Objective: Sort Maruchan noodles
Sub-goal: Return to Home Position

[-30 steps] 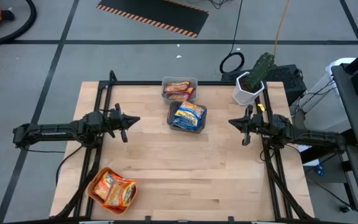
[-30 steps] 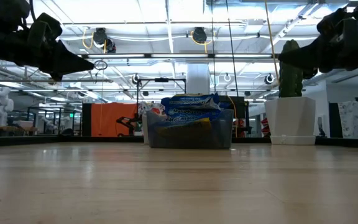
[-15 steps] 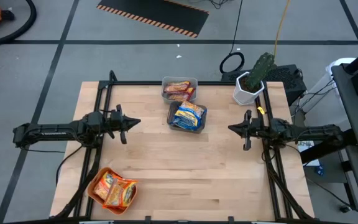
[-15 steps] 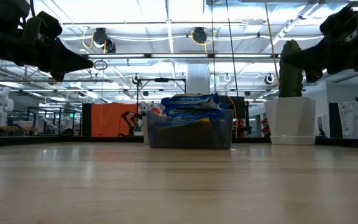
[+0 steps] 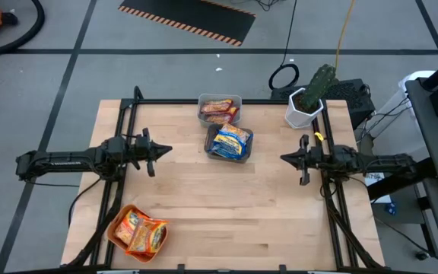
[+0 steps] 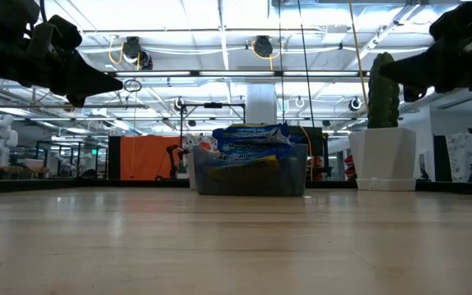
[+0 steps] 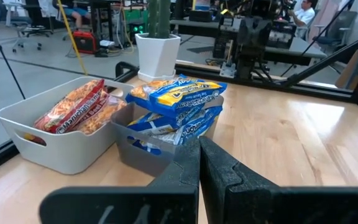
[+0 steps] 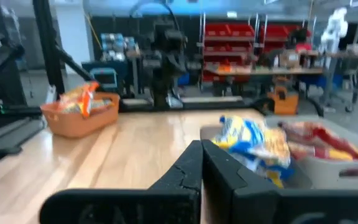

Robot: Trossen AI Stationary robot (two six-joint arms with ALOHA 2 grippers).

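Fingers are pressed together and holding nothing on the right gripper [image 5: 283, 158], which is drifting a touch toward the table's [image 5: 204, 205] front edge compared with a second ago. The left gripper [image 5: 166, 148], fingers likewise together and empty, is sitting exactly where it was, well apart on the opposite side. That's looking like both arms parking, sorting finished. The Maruchan noodles are all resting in containers:
- The blue packets [image 5: 231, 141] are heaped in the dark grey bin [image 5: 208, 141].
- The reddish packets [image 5: 219, 111] are in the light bin [image 5: 219, 97] just behind it.
- The orange packets [image 5: 141, 233] are in the orange bin [image 5: 113, 228] at the left front corner.
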